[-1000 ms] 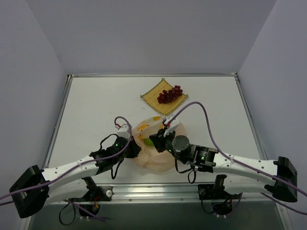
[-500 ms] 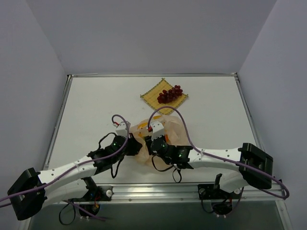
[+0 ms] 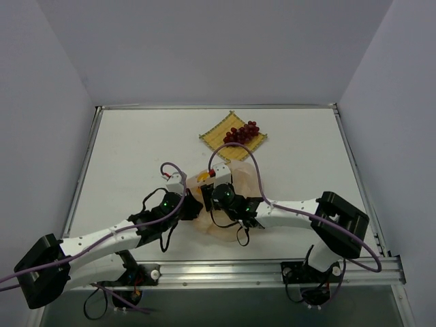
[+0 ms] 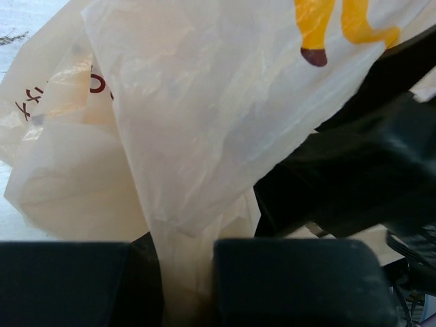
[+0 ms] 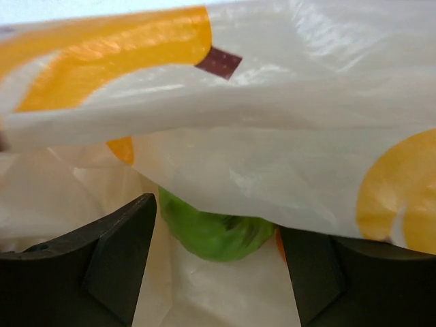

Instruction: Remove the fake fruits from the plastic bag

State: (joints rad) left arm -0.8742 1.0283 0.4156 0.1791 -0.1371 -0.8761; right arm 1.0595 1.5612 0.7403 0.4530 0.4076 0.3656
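We find a green fruit (image 5: 211, 240) inside the bag (image 5: 272, 157), just ahead of the right gripper (image 5: 216, 228), its fingers spread; grapes (image 3: 242, 133) lie on the mat (image 3: 219, 137). The left gripper (image 4: 174, 276) pinches bag film. We judge the risk: overhanging film gets clamped with the fruit, dragging the bag along.

right gripper (image 5: 216, 228) | shifts left to frame centre, deeper inside plastic bag (image 3: 228, 230) | green fruit (image 5: 197, 237) now covered from above
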